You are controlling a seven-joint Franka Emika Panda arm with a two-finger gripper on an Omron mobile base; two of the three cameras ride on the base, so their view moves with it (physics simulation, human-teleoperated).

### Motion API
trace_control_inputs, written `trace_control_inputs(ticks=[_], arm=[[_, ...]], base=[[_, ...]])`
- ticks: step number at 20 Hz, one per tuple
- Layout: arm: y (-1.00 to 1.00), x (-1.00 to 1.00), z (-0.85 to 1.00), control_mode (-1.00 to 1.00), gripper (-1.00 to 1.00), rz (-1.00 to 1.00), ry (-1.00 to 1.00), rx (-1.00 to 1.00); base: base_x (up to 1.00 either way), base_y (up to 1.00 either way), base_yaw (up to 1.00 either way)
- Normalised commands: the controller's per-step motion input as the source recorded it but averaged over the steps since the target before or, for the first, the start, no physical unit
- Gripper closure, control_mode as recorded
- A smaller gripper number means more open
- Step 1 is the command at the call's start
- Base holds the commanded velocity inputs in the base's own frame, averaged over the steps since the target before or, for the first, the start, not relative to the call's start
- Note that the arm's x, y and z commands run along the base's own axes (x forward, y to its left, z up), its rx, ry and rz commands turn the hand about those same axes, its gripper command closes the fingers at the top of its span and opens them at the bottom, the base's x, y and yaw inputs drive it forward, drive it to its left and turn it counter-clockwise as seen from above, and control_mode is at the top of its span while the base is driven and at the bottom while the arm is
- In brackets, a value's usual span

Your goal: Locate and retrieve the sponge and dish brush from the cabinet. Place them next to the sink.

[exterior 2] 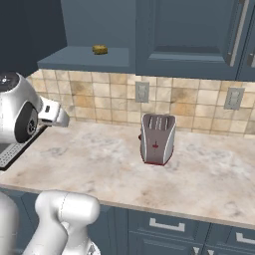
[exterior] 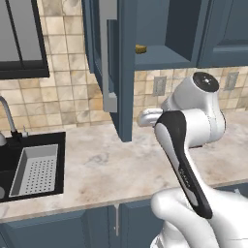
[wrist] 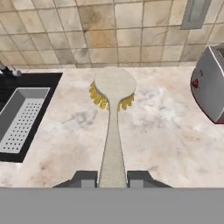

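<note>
Two dark fingertips [wrist: 85,179] of the robot's gripper [wrist: 112,180] pinch the slim handle of the dish brush [wrist: 113,131], seen from the hand camera, the jaws drawn narrow against the stick on both sides. The brush points away from the hand over the marbled counter [wrist: 162,131], its round cream head out in front with yellow bristles fringing both sides near the neck.

Off to the left of the brush lies the sink [wrist: 8,153], a black basin with a grey perforated tray [wrist: 22,120] set inside it; from the left base camera the same sink [exterior: 60,160] sits at the counter's left end, with part of the curved chrome tap [exterior: 7,114] showing behind it. To the right of the brush stands a grey toaster [wrist: 210,85], upright near the tiled wall.

Farther back and higher, the cabinet [exterior: 123,72] hangs with its dark blue door swung open toward the camera, the grey bar handle running down its edge. The sponge [exterior: 140,49], a small ochre block, rests on the cabinet's bottom shelf back from the front lip, well apart from the gripper.
</note>
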Motion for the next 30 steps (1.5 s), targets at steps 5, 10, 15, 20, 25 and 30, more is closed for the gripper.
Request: trace_control_inputs(ticks=[5, 10, 15, 20, 25, 30], arm=[[0.2, 0.12, -0.59, -1.0, 1.0, 0.27, 0.0, -0.06], [0.43, 0.33, -0.37, -1.0, 1.0, 0.25, 0.01, 0.0], [0.32, 0.39, -0.27, -1.0, 1.0, 0.15, 0.03, -0.06], [0.16, 0.41, -0.21, -1.0, 1.0, 0.02, 0.0, -0.12], [0.32, 0.48, -0.26, -1.0, 1.0, -0.01, 0.01, -0.13], [0.29, 0.42, -0.25, -1.0, 1.0, -0.01, -0.02, -0.03]], base=[[0.0, 0.0, 0.0], [0.0, 0.0, 0.0], [0.0, 0.0, 0.0], [0.0, 0.0, 0.0], [0.0, 0.0, 0.0], [0.0, 0.0, 0.0]])
